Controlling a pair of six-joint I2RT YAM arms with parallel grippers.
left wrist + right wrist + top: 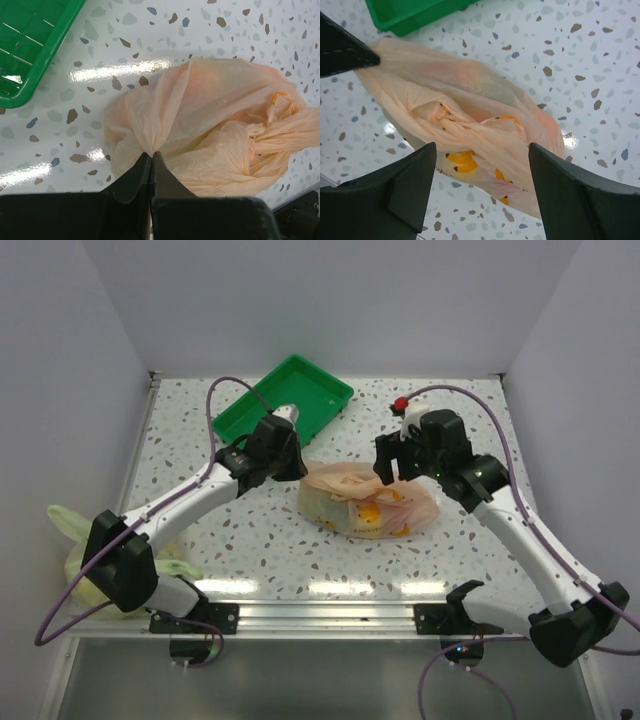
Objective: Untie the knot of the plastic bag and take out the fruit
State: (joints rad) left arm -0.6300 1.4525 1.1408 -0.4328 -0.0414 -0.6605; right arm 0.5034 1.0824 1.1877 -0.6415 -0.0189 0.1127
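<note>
The pale orange plastic bag [365, 502] lies crumpled mid-table, with orange-yellow prints on it. My left gripper [298, 468] is shut on a pinch of the bag's film at its left end [151, 154]. The bag [210, 130] fans out from that pinch. The knot [447, 119], a bunched, twisted neck of film, lies on top of the bag [485, 100]; it also shows in the left wrist view [272, 132]. My right gripper [390, 475] is open, its jaws wide apart just above the knot side [482, 147]. The fruit is hidden inside the film.
A green tray [290, 400] stands behind the bag at the back left, and shows in both wrist views [25, 45] [405, 15]. A yellow-green bag [75, 540] lies by the left arm's base. A small red part [400, 403] sits on my right gripper's wrist.
</note>
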